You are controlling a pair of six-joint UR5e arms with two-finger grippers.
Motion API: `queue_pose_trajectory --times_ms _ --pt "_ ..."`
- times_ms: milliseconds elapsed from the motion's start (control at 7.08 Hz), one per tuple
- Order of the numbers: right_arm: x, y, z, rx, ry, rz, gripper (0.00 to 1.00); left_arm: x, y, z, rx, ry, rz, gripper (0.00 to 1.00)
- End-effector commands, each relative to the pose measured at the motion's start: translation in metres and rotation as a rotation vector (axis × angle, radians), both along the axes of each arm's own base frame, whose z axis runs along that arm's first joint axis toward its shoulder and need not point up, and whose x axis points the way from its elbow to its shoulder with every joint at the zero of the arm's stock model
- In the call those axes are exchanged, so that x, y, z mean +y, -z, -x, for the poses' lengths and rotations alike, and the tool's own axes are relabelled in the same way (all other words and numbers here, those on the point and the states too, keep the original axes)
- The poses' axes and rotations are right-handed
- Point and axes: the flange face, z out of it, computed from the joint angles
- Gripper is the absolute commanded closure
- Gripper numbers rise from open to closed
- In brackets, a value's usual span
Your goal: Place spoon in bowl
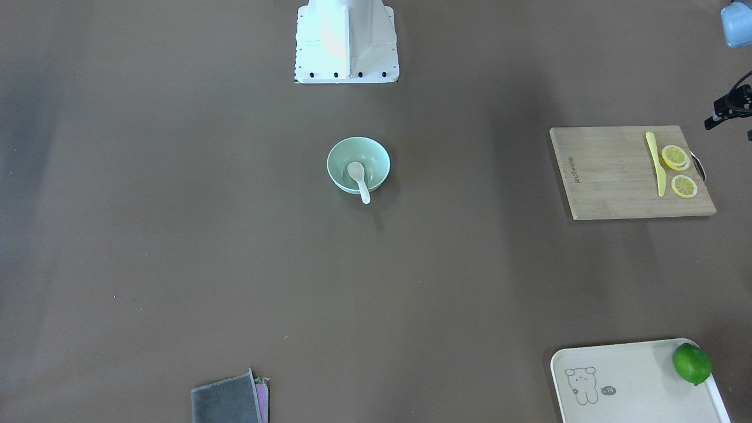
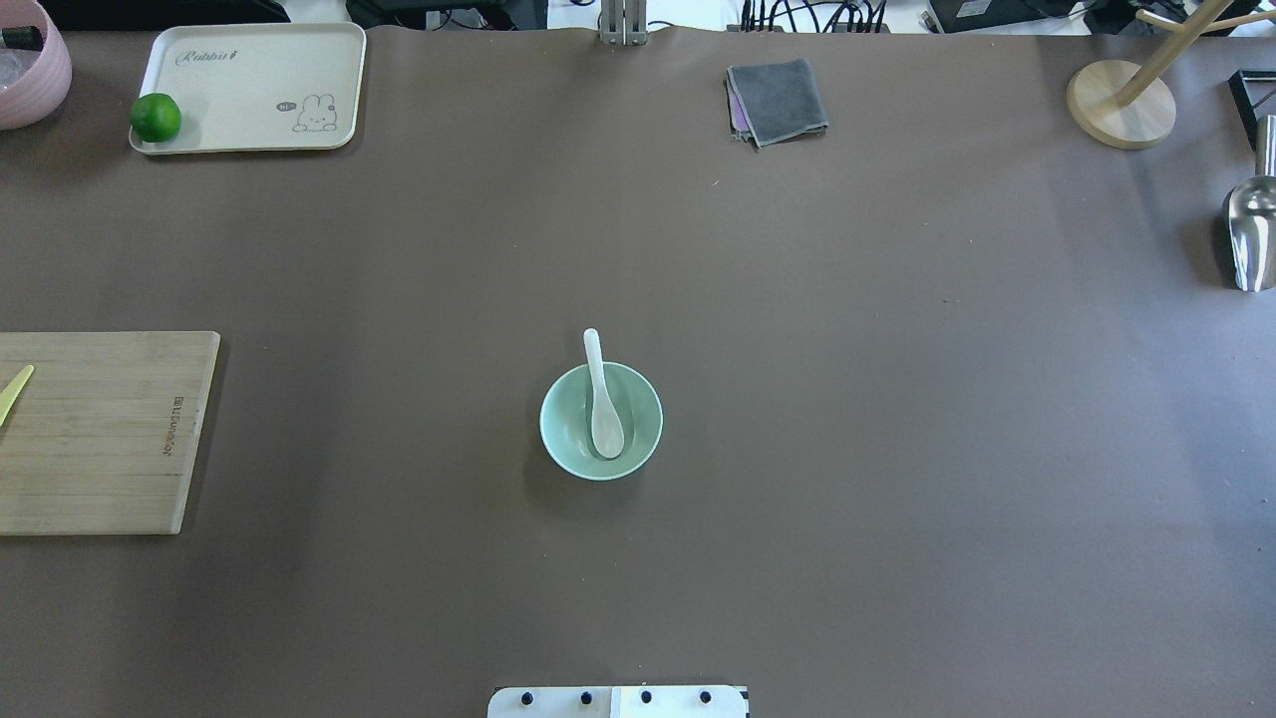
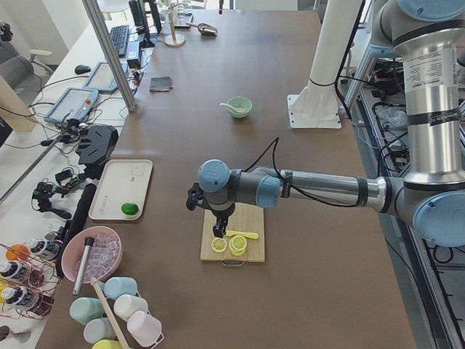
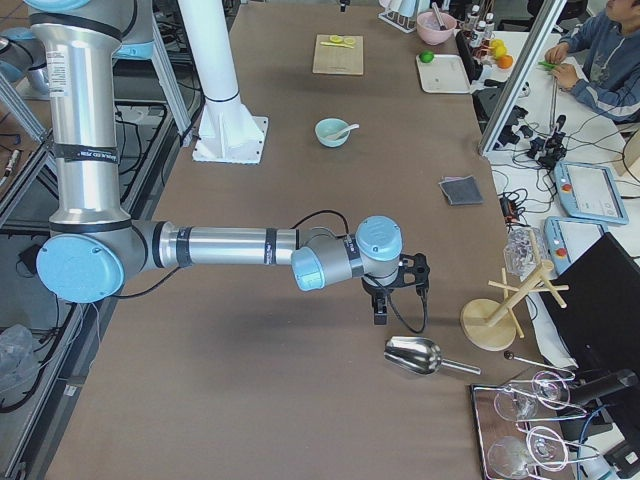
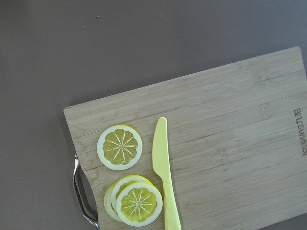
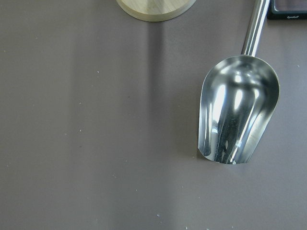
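The pale mint-green bowl (image 2: 570, 431) stands mid-table, in front of the robot base; it also shows in the front-facing view (image 1: 373, 155). The white spoon (image 2: 604, 419) lies with its scoop inside the bowl, its handle resting on the far rim and sticking out; it also shows in the front-facing view (image 1: 358, 174). My left gripper (image 3: 218, 231) hangs over the cutting board, far from the bowl. My right gripper (image 4: 380, 312) hangs near the metal scoop at the other end. I cannot tell whether either is open or shut. No fingers show in the wrist views.
A wooden cutting board (image 1: 611, 176) carries a slim yellow knife (image 5: 163, 172) and lemon slices (image 5: 120, 147). A cream tray (image 2: 259, 90) holds a lime (image 2: 156, 117). A grey cloth (image 2: 778, 100), a steel scoop (image 6: 237, 110) and a wooden stand (image 2: 1121, 105) lie at the far and right edges.
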Motion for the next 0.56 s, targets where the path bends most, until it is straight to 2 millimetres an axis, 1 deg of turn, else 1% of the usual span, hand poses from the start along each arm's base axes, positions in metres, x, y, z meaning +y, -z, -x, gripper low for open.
queue_pose_trajectory --times_ms 0,141,282,424 --pt "0.002 0.001 -0.001 0.000 -0.002 -0.002 0.00 0.003 -0.001 0.018 -0.002 0.040 -0.001 0.01" --pt "0.003 0.000 -0.002 0.001 -0.004 0.002 0.00 0.002 0.002 0.020 -0.001 0.042 -0.009 0.01" --pt "0.003 0.000 -0.002 0.001 -0.004 0.002 0.00 0.002 0.016 0.022 0.002 0.048 -0.035 0.01" --pt "0.004 -0.001 -0.002 0.001 -0.004 0.004 0.00 0.003 0.023 0.023 0.002 0.050 -0.049 0.01"
